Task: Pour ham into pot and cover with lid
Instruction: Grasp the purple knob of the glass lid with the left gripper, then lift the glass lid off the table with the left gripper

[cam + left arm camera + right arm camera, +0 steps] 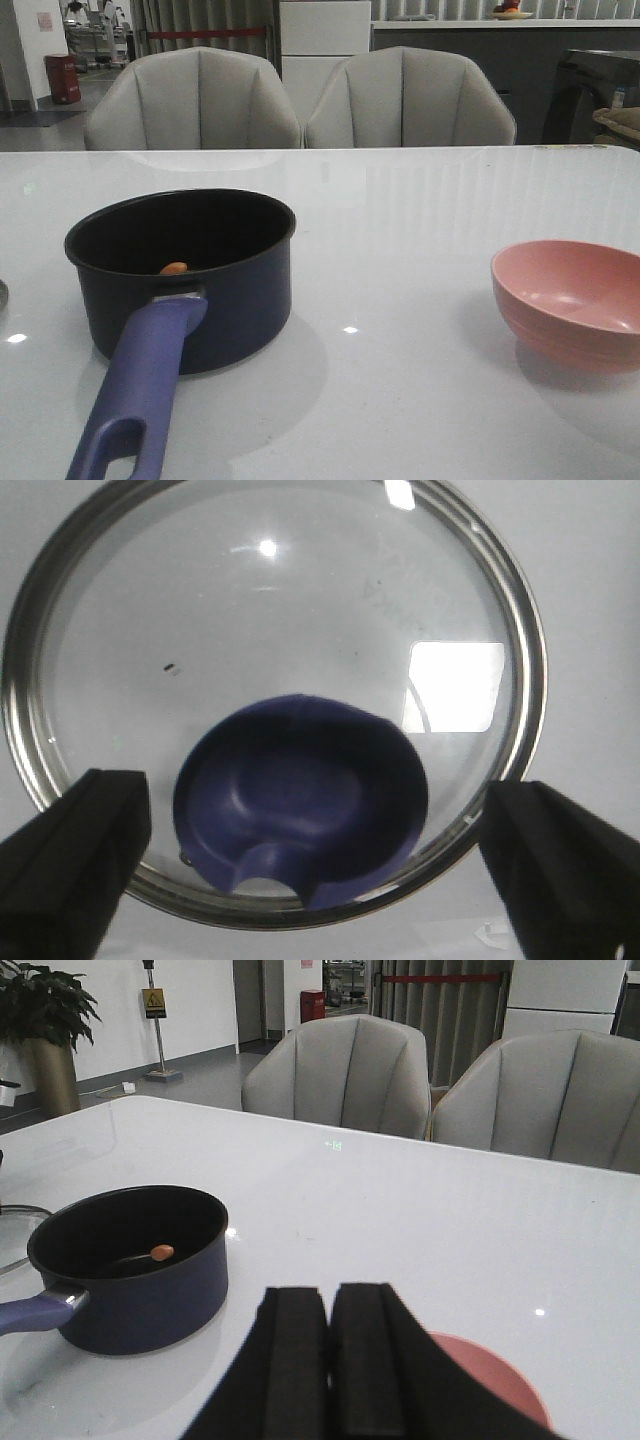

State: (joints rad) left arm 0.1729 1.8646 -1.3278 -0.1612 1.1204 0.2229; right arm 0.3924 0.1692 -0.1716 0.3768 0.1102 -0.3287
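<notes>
I judge the pour done: a ham (161,1252) chunk lies on the pot (190,280) floor and the pink bowl (572,305) looks empty, so covering is the step in hand. My left gripper (320,860) hangs over the lid (275,695), jaws spread wide, with the purple-blue knob (300,800) sitting between them and touching neither. To grip well I want to descend straight, keep the knob midway between the fingers, and close on its narrow waist below the flare rather than on the glass. The steel rim runs close under both fingertips, so I must not catch it when closing.

My right gripper (330,1360) has its jaws pressed together, holding nothing, the bowl just beneath and behind them, the pot well off to one side. The table (420,230) between bowl and pot is open; the long handle (140,395) juts toward me, the one thing to clear when carrying the lid across.
</notes>
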